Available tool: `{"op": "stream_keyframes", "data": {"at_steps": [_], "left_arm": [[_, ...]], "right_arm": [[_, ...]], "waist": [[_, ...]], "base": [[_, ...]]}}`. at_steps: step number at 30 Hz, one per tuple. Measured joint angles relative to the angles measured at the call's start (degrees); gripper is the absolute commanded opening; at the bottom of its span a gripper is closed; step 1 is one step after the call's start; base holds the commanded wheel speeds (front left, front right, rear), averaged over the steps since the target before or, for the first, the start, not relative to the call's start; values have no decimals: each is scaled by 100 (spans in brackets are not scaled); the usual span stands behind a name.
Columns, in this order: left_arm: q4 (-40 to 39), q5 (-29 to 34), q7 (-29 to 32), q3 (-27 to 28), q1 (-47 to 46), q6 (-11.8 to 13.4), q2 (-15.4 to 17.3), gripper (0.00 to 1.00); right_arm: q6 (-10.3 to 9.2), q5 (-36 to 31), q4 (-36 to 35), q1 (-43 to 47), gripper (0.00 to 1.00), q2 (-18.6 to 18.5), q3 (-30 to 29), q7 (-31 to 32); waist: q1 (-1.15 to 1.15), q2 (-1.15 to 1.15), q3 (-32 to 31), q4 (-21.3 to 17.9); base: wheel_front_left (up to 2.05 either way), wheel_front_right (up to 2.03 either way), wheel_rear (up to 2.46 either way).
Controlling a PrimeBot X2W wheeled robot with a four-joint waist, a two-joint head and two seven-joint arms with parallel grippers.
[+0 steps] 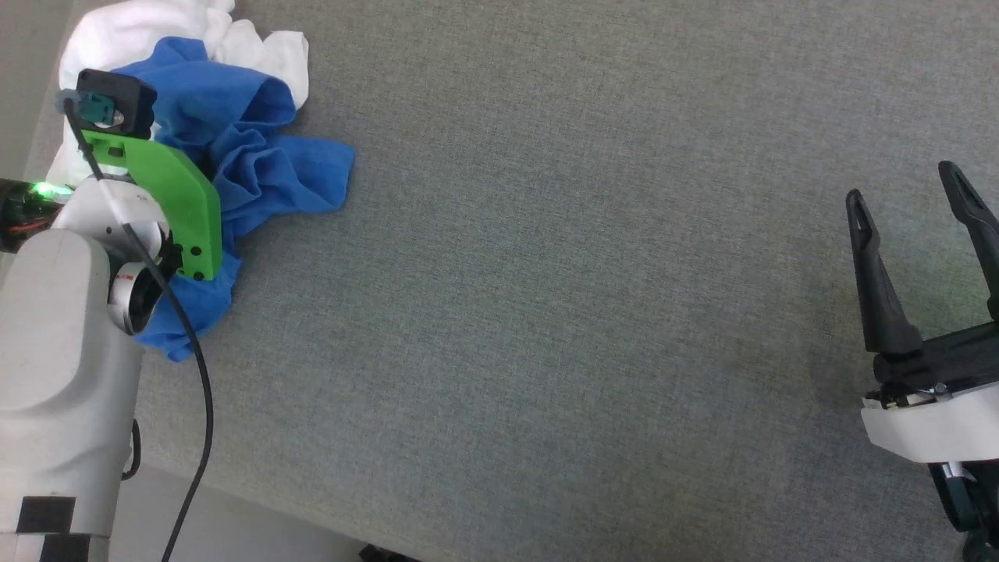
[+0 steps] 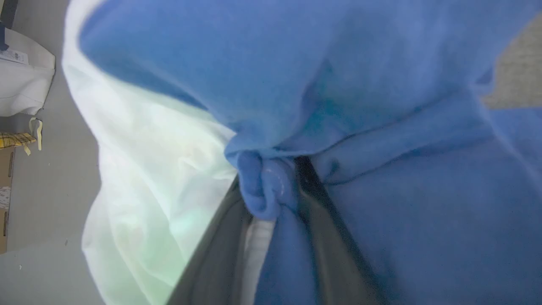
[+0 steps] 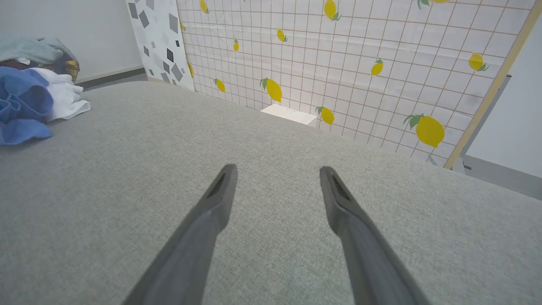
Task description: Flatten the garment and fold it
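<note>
- Step in hand, as I judge it: the first grab, ahead of any flattening, since the garment (image 1: 257, 156) is a crumpled heap with nothing spread and no fold made
- Garment position: the far left corner of the grey padded surface (image 1: 546, 312), white body bunched at the back, blue sleeves tumbled over the front, well apart from my right gripper (image 1: 901, 183)
- My left gripper (image 2: 271, 173) is clamped on it: in the left wrist view a knot of blue cloth is pinched between my two dark fingers (image 2: 322, 220), with white cloth just beside
- My right gripper hangs released, jaws wide with nothing between them, over bare surface at the right
- Next move, I reckon, calls for lifting and dragging the heap toward the middle, where there is room to spread it, then bringing the right gripper over to take a second edge; thin cloth may slip from so small a pinch, so a slow pull seems wise
- Hidden: in the head view my left fingers lie under the green bracket (image 1: 168, 187) and wrist, and the white part runs off the top left edge
- Hard to make out: whether I hold a cuff, a sleeve fold or several layers, as the wrist view is close and blurred; the neckband I cannot pick out
</note>
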Motion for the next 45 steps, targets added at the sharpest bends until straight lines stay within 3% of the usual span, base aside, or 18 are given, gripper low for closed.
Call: {"op": "stream_keyframes", "data": {"at_steps": [13, 25, 38, 45], "left_arm": [[-234, -444, -1393, 812, -509, 380, 105, 0], [-844, -428, -1221, 600, -1683, 341, 233, 0], [-1093, -693, -1319, 254, -3349, 578, -1028, 0], [-837, -1077, -1460, -76, -3884, 463, -1829, 0]], "right_arm": [[0, 9, 642, 0, 100, 573, -14, -396], [0, -1, 1236, 276, 100, 1116, -353, -800], [0, 192, 1569, 326, 100, 1224, -633, -1014], [0, 253, 1730, 339, 100, 1225, -759, -1072]], "waist": [[-1, 0, -964, -53], [-1, 0, -2097, -237], [-1, 0, -2909, -718], [-1, 0, -3053, -1146]], "base": [[0, 0, 0], [0, 0, 0], [0, 0, 0], [0, 0, 0]]}}
